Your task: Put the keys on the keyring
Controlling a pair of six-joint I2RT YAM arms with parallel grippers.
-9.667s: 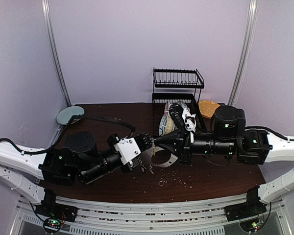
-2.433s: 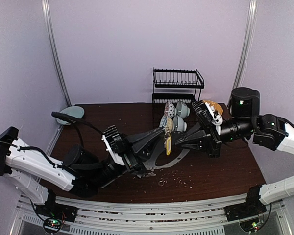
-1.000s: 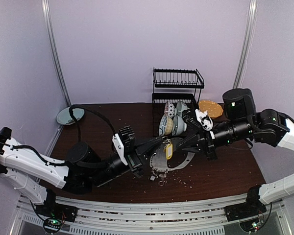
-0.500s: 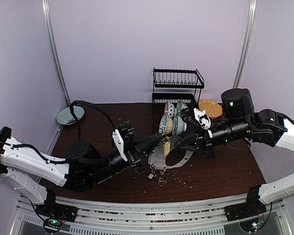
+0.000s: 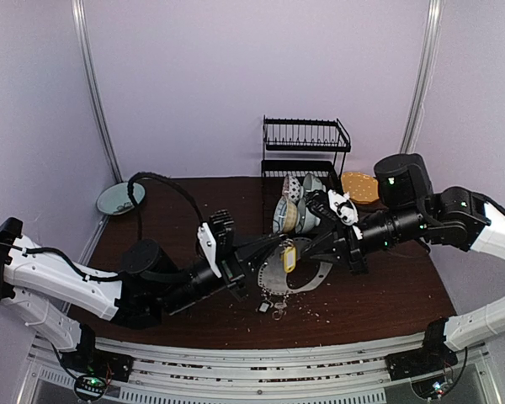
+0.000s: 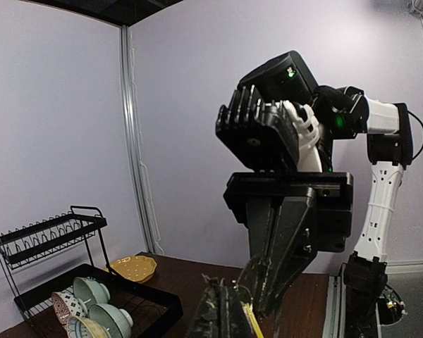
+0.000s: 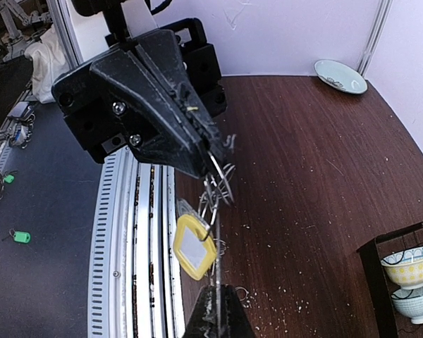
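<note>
The keyring, a thin grey hoop [image 5: 307, 284], hangs above the table between my two grippers. My left gripper [image 5: 263, 249] is shut on its small rings. My right gripper [image 5: 313, 251] is shut on the hoop wire. In the right wrist view my fingers [image 7: 217, 318] pinch the wire [image 7: 217, 268], and the left gripper [image 7: 201, 156] holds the cluster of rings [image 7: 222, 179] above. The yellow tag [image 7: 194, 245] hangs from a ring on the hoop, with the silver key [image 7: 184, 208] partly hidden behind it. The tag also shows in the top view [image 5: 289, 257]. In the left wrist view my shut fingers [image 6: 224, 318] face the right gripper [image 6: 278, 282].
A black dish rack [image 5: 307, 135] with bowls [image 5: 296, 210] stands at the back, with a yellow dish [image 5: 359, 187] beside it. A pale plate [image 5: 120, 198] lies at the far left. A tiny loose ring [image 5: 278, 315] and crumbs lie under the hoop, and a small dark tag hangs from it.
Since 2.4 s ago the hoop has come down lower over the table. Over the last second both grippers shifted only slightly, and the yellow tag still hangs between them.
</note>
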